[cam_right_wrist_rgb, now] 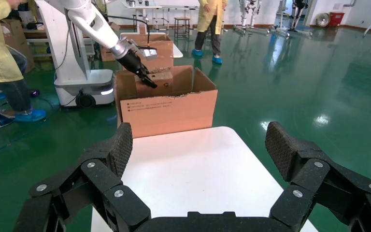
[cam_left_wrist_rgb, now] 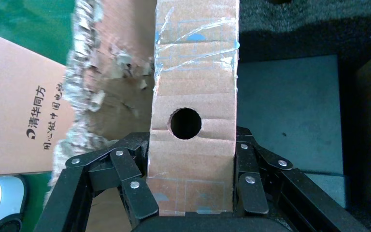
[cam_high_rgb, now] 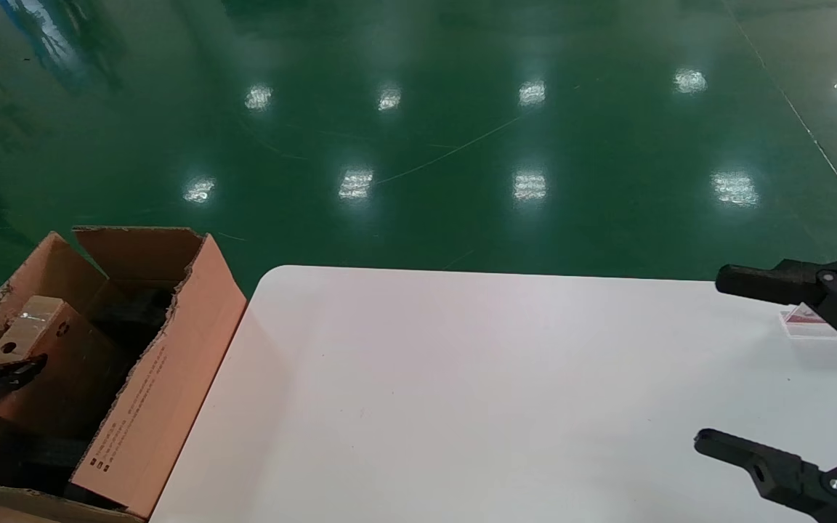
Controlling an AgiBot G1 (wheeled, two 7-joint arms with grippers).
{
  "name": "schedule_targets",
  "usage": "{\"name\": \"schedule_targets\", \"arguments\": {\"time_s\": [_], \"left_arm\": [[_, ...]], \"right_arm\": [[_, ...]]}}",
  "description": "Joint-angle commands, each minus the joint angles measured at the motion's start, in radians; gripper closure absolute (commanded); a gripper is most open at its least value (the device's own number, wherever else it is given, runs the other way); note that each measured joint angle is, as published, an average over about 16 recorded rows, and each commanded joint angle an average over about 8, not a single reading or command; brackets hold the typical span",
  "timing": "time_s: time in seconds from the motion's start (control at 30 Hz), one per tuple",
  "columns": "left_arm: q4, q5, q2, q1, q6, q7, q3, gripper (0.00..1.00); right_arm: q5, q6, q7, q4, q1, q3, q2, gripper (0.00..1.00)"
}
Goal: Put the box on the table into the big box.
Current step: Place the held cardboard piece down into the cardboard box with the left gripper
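Green glossy floor [cam_high_rgb: 462, 145] surrounds the white table [cam_high_rgb: 462, 407]. Small brown box [cam_left_wrist_rgb: 193, 121], round hole facing the wrist camera, sits clamped between the left gripper [cam_left_wrist_rgb: 193, 193] fingers, inside the big box [cam_high_rgb: 164, 378] above black padding [cam_left_wrist_rgb: 290, 121]. Big box stands beside the table's left edge. Right gripper [cam_high_rgb: 709, 363] hovers over the table's right side, jaws spread wide, holding nothing.

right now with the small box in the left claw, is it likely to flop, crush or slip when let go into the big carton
Probably stiff: the box keeps straight edges between the left claw fingers, with no visible denting. Likely light, since a pinch on its narrow sides holds it. It may tip on release, as it stands on end over the big box's black padding.
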Motion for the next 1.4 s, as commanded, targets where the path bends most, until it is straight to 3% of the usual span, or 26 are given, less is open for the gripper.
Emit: {"name": "schedule_targets", "arguments": {"time_s": [0.03, 0.43, 0.7, 1.4], "left_arm": [[-0.011, 0.002, 0.002, 0.028, -0.001, -0.011, -0.014, 1.0], [-0.114, 0.015, 0.021, 0.169, -0.005, -0.093, -0.064, 0.98], [-0.198, 0.026, 0.026, 0.233, 0.008, -0.137, -0.081, 0.02], [-0.311, 0.032, 0.01, 0.292, 0.017, -0.206, -0.091, 0.0]], "right_arm": [[0.0, 0.0, 0.0, 0.0, 0.0, 0.0, 0.0, 0.0], [0.0, 0.0, 0.0, 0.0, 0.0, 0.0, 0.0, 0.0], [0.0, 0.0, 0.0, 0.0, 0.0, 0.0, 0.0, 0.0], [0.0, 0.0, 0.0, 0.0, 0.0, 0.0, 0.0, 0.0]]}}
